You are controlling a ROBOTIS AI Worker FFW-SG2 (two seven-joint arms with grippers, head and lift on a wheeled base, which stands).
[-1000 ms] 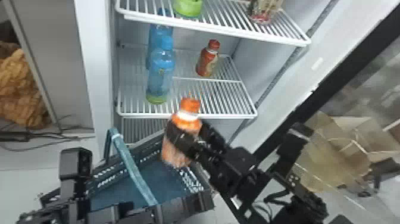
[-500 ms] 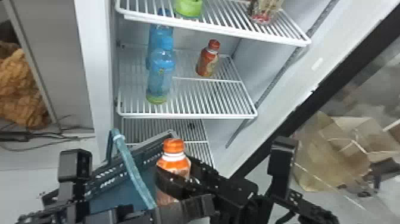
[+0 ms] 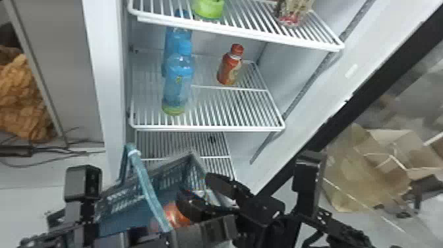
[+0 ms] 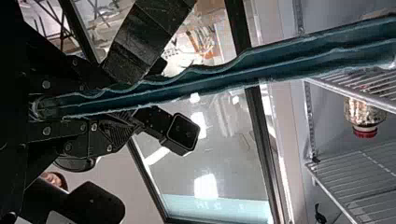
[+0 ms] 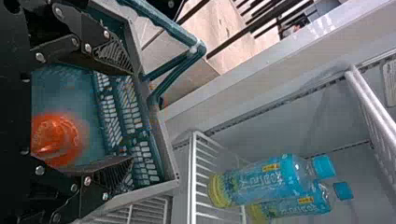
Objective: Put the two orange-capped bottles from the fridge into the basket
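Currently, the right hand [image 3: 195, 190] is spread wide over the basket [image 3: 127, 199], its two fingers apart and gripping nothing. One orange-capped bottle [image 3: 177, 216] is inside the basket, between and below those fingers, blurred. Left hand [image 3: 171, 232]: closed on the teal basket handle [image 3: 146, 189]. Second orange-capped bottle [image 3: 230, 68]: upright on the fridge's middle shelf [image 3: 227, 112], toward the back. Two blue-capped bottles [image 3: 178, 79] stand left of it, one behind the other.
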